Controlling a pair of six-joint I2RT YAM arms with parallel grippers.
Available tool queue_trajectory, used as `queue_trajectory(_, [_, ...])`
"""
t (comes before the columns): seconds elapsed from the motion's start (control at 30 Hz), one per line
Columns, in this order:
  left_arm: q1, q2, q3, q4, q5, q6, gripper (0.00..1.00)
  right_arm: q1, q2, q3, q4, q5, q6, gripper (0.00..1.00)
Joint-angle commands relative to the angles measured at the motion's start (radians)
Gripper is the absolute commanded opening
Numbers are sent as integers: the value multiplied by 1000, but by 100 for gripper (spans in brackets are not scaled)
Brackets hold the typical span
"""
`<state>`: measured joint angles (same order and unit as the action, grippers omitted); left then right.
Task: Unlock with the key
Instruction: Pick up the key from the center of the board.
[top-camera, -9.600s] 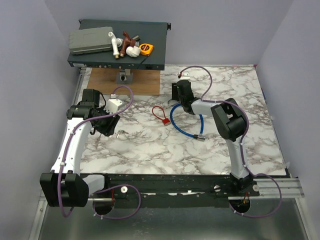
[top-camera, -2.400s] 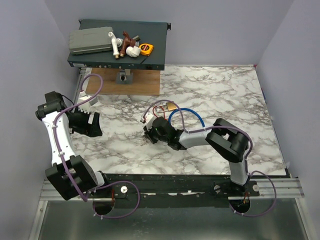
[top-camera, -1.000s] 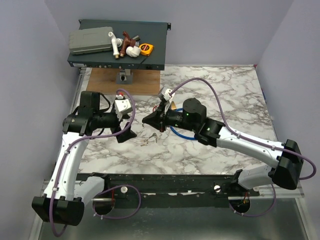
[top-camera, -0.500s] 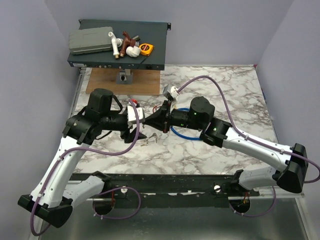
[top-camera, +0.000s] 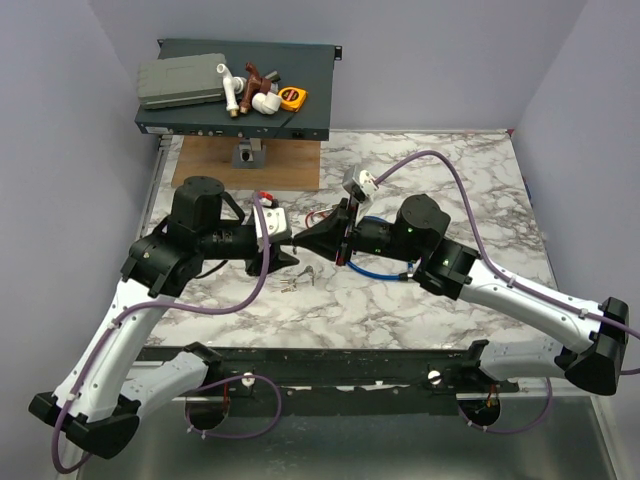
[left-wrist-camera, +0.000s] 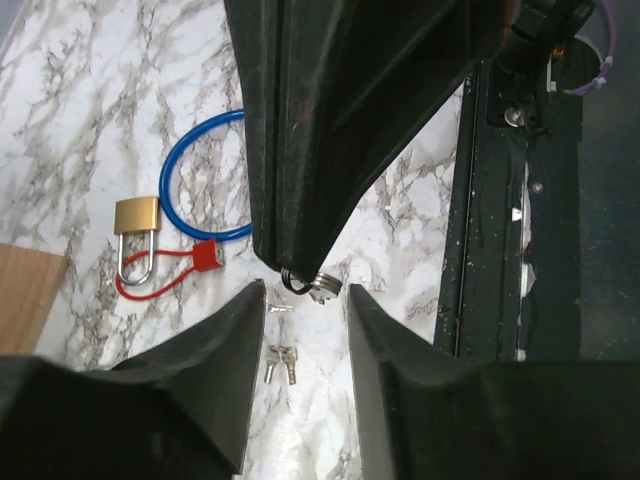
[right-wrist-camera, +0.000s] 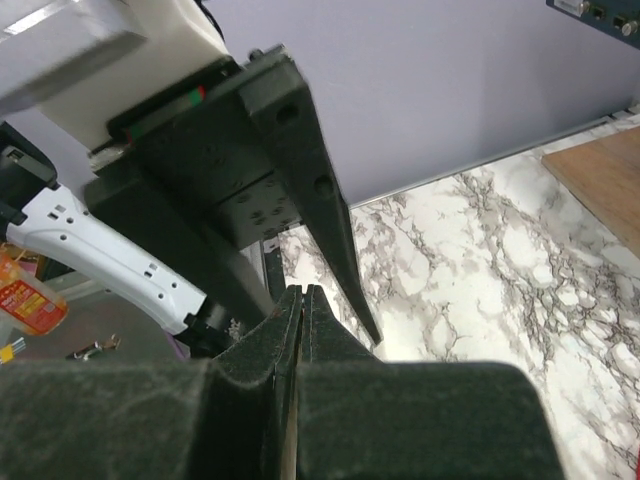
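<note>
The right gripper (left-wrist-camera: 298, 272) is clamped on what looks like the key (left-wrist-camera: 318, 288), a small metal piece on a dark ring, held mid-table above the marble. The left gripper (left-wrist-camera: 305, 297) stands part open on either side of it. If those jaws close off-centre, or the right lets go early, the key could drop beside the spare keys (left-wrist-camera: 280, 362). Its blade is too small to make out. From above, both fingertips hide it.

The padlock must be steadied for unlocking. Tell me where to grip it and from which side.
Probably the brass body of the padlock, jaws across its two side edges, coming straight down: it lies flat on the table, so only edges are offered. Skip the shackle, where the red cord loops through. The blue cable crowds one edge.
</note>
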<state>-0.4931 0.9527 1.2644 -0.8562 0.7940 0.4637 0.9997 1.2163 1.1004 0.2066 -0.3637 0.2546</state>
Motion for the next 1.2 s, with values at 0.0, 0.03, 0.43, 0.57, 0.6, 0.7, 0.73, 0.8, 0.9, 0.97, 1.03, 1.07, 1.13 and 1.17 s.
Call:
queue_trajectory(0.0, [-38,4,39,4,13,-36,49,-2,-5,-11,4,-4,13,1])
queue_trajectory(0.03, [-46,7,39,-7,14,-30,53,-2,-5,-9,5,-5,12,1])
queue_trajectory(0.43, [-67,-28,31,2,-99,-46,20,-1,-17,-37,6,25,17,1])
queue_trajectory(0.57, [-66,-47,25,5,-130,-64,11,-2,-34,-62,0,44,16,1])
queue_trajectory(0.6, [-66,-49,24,1,-132,-66,9,-2,-39,-68,-1,48,18,1])
queue_trajectory(0.7, [-67,-50,23,-7,-137,-68,0,-2,-47,-78,0,50,22,1])
queue_trajectory(0.73, [-67,-48,23,-9,-138,-67,0,-2,-49,-81,1,51,24,1])
queue_trajectory(0.8, [-67,-48,24,-9,-133,-66,0,-2,-54,-85,1,52,26,1])
queue_trajectory(0.9, [-66,-43,37,-30,-119,-51,0,-2,-65,-94,-5,66,23,1])
queue_trajectory(0.97, [-67,-28,56,-72,-95,-34,0,-3,-73,-103,-12,78,17,1])
queue_trajectory(1.03, [-67,-12,75,-119,-73,-18,0,-3,-76,-106,-17,88,11,1])
queue_trajectory(1.07, [-67,-7,84,-136,-62,-13,0,-2,-77,-109,-19,91,7,1])
queue_trajectory(1.13, [-67,-4,99,-167,-43,3,0,-2,-72,-111,-23,95,0,1])
queue_trajectory(1.17, [-66,-5,105,-176,-35,7,0,-2,-71,-109,-25,95,-4,1])
